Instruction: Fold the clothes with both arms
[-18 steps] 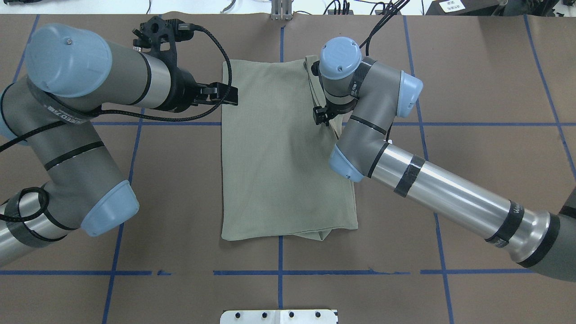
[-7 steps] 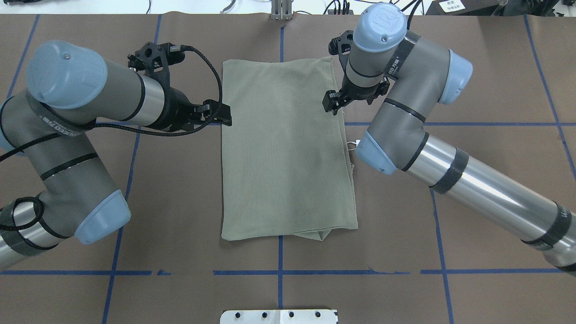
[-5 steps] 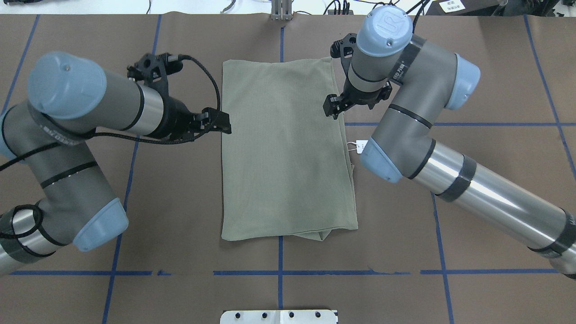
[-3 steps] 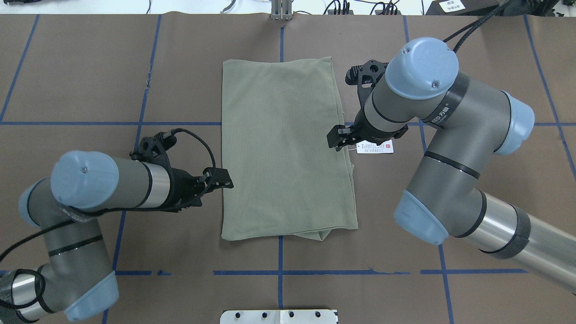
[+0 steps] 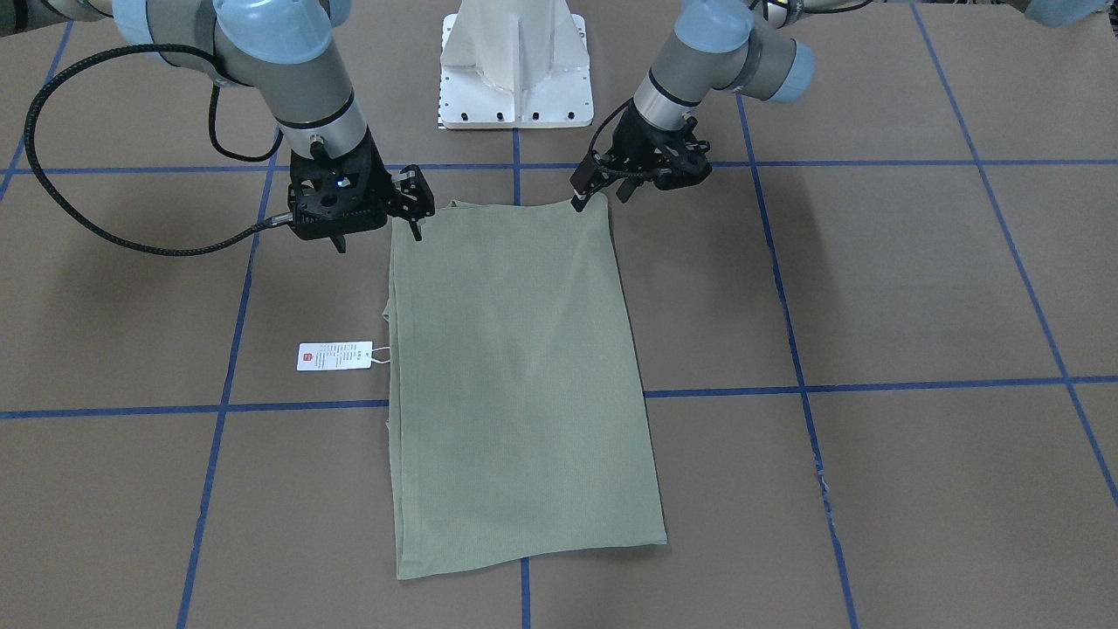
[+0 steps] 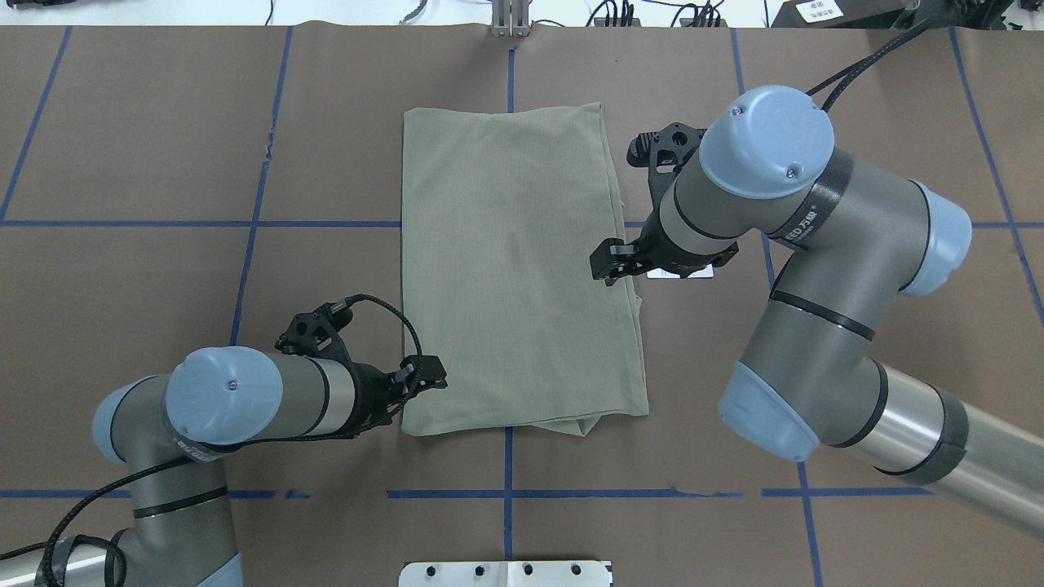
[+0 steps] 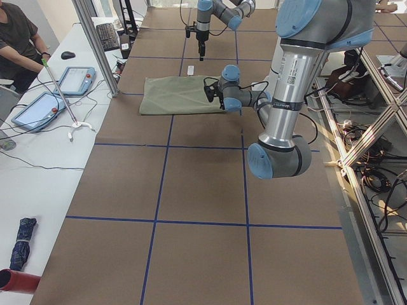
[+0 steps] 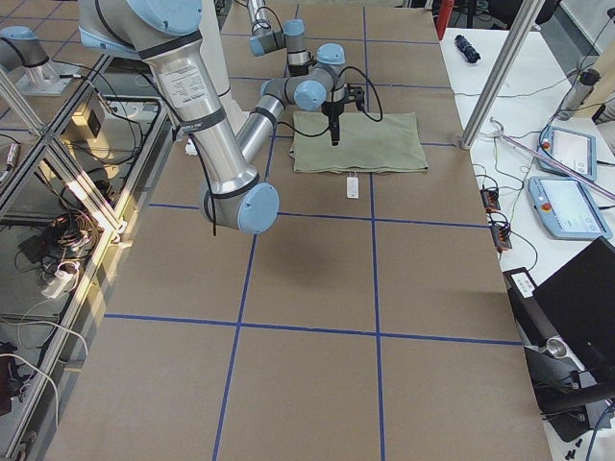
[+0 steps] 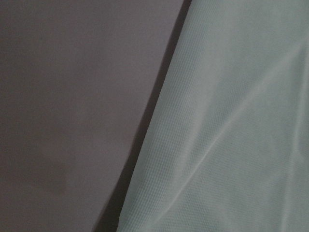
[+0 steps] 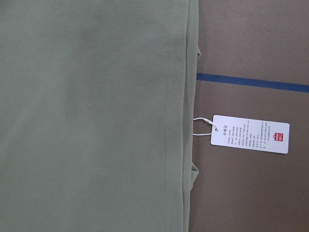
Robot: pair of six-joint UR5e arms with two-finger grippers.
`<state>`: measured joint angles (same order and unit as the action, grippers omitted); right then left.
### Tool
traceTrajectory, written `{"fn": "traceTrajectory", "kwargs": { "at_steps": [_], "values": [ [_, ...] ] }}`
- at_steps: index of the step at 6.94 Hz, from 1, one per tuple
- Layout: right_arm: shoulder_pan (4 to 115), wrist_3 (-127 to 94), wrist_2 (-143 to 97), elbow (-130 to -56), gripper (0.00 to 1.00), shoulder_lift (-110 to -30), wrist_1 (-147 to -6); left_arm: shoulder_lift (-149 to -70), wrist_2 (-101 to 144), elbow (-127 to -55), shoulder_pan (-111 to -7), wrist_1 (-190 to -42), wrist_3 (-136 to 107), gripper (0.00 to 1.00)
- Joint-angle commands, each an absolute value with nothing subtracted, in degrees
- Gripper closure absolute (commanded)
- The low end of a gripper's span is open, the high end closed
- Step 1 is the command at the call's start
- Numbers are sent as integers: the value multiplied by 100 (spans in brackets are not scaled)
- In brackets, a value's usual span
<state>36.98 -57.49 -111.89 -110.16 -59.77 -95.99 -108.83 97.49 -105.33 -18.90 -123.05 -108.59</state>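
The pale sage-green shirt (image 6: 514, 269) lies flat on the table, folded into a long rectangle; it also shows in the front view (image 5: 515, 376). Its white hang tag (image 5: 334, 355) lies on the table beside its right edge, clear in the right wrist view (image 10: 250, 134). My left gripper (image 6: 428, 377) is low at the shirt's near-left corner and looks open and empty; the left wrist view shows only the cloth edge (image 9: 231, 121). My right gripper (image 6: 608, 265) hovers over the middle of the shirt's right edge, looks open and holds nothing.
The table is covered in brown paper with a grid of blue tape lines (image 6: 506, 493). The white pedestal base (image 5: 515, 79) stands at the robot's side of the table. An operator (image 7: 19, 38) and tablets are at a side table beyond the shirt's far end.
Both arms moved from the shirt's far end toward the robot. The left gripper went down the left edge to the near-left corner. The right gripper moved to mid-edge, uncovering the tag.
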Motion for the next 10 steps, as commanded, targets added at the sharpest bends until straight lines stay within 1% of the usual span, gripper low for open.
{"fn": "traceTrajectory", "kwargs": {
  "at_steps": [1, 4, 5, 7, 10],
  "values": [
    [3683, -5757, -11188, -11004, 0, -6029, -9589, -10934, 9677, -10494, -1793, -12270, -10907, 2],
    [3683, -5757, -11188, -10986, 0, -6038, -9589, -10942, 9624, -10336, -1731, -12138, -10925, 4],
    [3683, -5757, -11188, -10986, 0, -6038, -9589, -10942, 9624, -10327, -1731, -12138, -10925, 9],
    [3683, -5748, -11188, -10986, 0, -6082, -9589, -10942, 9624, -10318, -1731, -12138, -10925, 26],
    [3683, -5748, -11171, -10978, 0, -6091, -9589, -10951, 9633, -10275, -1696, -12129, -10916, 47]
  ]
}}
